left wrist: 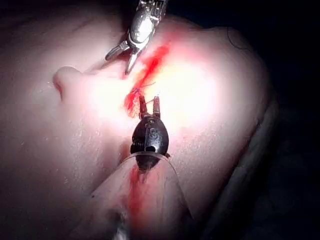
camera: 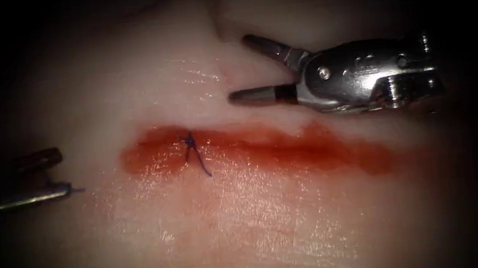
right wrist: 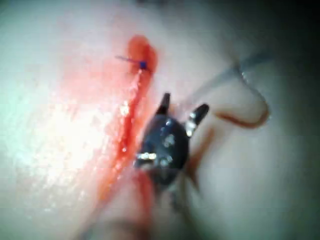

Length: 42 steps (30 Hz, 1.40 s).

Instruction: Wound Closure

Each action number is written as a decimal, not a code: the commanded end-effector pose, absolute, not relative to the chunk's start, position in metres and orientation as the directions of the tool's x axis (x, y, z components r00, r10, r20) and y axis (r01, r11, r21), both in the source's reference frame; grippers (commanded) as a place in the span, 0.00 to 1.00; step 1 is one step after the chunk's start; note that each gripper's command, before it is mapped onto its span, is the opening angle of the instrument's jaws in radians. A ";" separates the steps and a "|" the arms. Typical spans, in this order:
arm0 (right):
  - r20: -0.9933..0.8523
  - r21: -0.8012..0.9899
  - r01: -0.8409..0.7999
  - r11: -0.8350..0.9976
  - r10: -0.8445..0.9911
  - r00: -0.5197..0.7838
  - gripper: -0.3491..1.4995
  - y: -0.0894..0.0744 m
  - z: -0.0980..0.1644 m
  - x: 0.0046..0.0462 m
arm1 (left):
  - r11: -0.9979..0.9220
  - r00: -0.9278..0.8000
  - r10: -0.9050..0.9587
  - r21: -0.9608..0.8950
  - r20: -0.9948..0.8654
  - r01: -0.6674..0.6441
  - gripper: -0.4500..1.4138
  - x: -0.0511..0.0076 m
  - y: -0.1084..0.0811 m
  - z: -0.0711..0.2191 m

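**A:** Status at that frame? Where did your tools sit relative to the stitch?

**B:** You had the right tool on the far side of the cut, fingers spread wide, holding nothing. Its two tips pointed left, the lower one hanging just beyond the cut's far edge. Your left tool was well off to the left, clear of the red fluid, fingers parted narrowly, a short bit of dark thread at the tip of its lower finger.

**A:** Needle?

**B:** I couldn't find one. What you had was a knot of dark thread at the left end of the cut, with a short cut end trailing toward the near side.

**A:** Axis of that tail?

**B:** Roughly across the cut, far to near, leaning slightly right. The cut itself ran left to right, dipping nearer toward the right.

**A:** Which arm was closer to the knot?

**B:** The right one, in my judgement. Its lower tip sat just right and far of the knot. The left tool faced the knot along the cut line, but from well apart. Your left wrist view showed the same: left tool short of the thread, right tool beyond it.

**A:** Tissue?

**B:** The tissue was untouched by either tool, and the rest of the cut to the right carried no stitch.
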<state>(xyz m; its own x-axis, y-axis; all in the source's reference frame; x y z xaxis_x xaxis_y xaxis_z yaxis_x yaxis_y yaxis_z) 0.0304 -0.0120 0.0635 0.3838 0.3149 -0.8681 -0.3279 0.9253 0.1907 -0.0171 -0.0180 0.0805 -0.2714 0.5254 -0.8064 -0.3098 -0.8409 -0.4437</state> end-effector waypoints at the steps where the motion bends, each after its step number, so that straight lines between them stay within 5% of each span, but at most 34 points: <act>1: -0.868 0.197 -0.323 0.926 0.317 0.382 0.94 -0.013 0.064 0.0308 | -0.844 -0.265 0.522 -0.446 -0.811 -0.298 0.44 -0.0181 -0.019 0.082; 17: -0.866 0.205 -0.317 0.926 0.323 0.382 0.94 -0.014 0.062 0.0306 | -0.869 -0.253 0.481 -0.419 -0.839 -0.262 0.50 -0.0200 -0.019 0.087; 30: -0.865 0.204 -0.321 0.925 0.324 0.383 0.94 -0.014 0.062 0.0306 | -0.873 -0.404 0.454 -0.305 -0.794 -0.381 0.53 -0.0103 -0.017 0.097; 37: -0.865 0.204 -0.321 0.925 0.323 0.383 0.94 -0.014 0.062 0.0307 | -0.861 -0.500 0.494 -0.319 -0.712 -0.396 0.68 -0.0072 -0.021 0.103; 42: -0.865 0.203 -0.321 0.925 0.323 0.383 0.94 -0.014 0.062 0.0307 | -0.862 -0.499 0.495 -0.332 -0.711 -0.382 0.68 -0.0061 -0.021 0.102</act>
<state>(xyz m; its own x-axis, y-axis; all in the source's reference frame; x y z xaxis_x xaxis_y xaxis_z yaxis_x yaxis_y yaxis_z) 0.0302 -0.0133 0.0616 0.3841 0.3218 -0.8654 -0.3230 0.9249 0.2006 -0.0055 -0.0205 0.1010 -0.5000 0.4942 -0.7112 -0.3812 -0.8630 -0.3316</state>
